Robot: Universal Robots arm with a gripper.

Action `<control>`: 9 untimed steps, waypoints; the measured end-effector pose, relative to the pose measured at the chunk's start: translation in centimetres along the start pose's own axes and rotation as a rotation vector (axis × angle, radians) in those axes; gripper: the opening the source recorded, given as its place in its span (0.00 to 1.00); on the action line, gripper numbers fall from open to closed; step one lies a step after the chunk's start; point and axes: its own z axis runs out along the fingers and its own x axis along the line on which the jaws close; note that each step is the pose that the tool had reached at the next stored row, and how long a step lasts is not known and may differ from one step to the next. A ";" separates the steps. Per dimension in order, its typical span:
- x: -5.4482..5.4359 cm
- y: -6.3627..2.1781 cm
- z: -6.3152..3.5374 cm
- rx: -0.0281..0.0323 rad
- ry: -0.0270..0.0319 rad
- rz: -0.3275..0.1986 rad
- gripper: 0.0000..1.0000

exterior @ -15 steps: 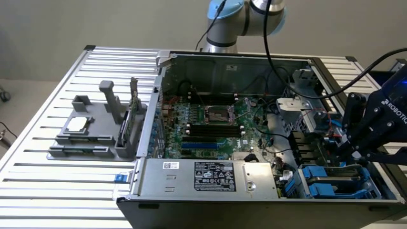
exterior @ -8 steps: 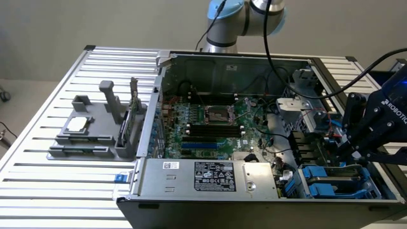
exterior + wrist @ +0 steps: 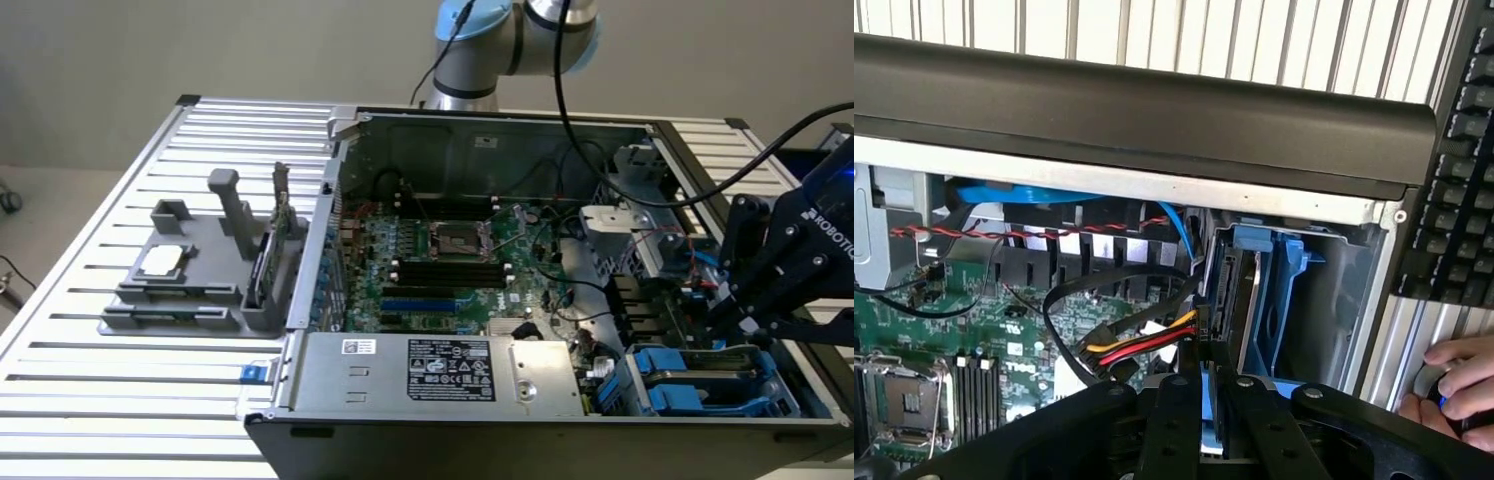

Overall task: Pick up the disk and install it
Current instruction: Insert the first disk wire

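The disk (image 3: 1237, 292) stands on edge in the blue-framed drive bay (image 3: 1286, 300) at the corner of the open computer case. It is a grey metal slab in a blue plastic carrier. My gripper (image 3: 1206, 390) sits right over its near edge, black fingers (image 3: 1176, 405) close together with a strip of the blue carrier between them. In the exterior view my gripper (image 3: 731, 325) reaches down into the case at the exterior view's right, just above the blue bays (image 3: 687, 385).
Red, yellow and black cables (image 3: 1139, 348) run up to the disk's edge. The motherboard (image 3: 454, 260) and silver power supply box (image 3: 441, 370) fill the case. A grey fixture (image 3: 200, 270) stands on the slatted table. A person's hand (image 3: 1454, 385) rests by a keyboard (image 3: 1464, 200).
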 end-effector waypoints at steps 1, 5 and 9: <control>0.0 0.03 0.00 0.0005 -0.0041 0.006 0.16; 0.0 0.13 -0.03 0.0018 -0.0134 0.036 0.16; 0.0 0.30 -0.05 0.0038 -0.0322 0.064 0.16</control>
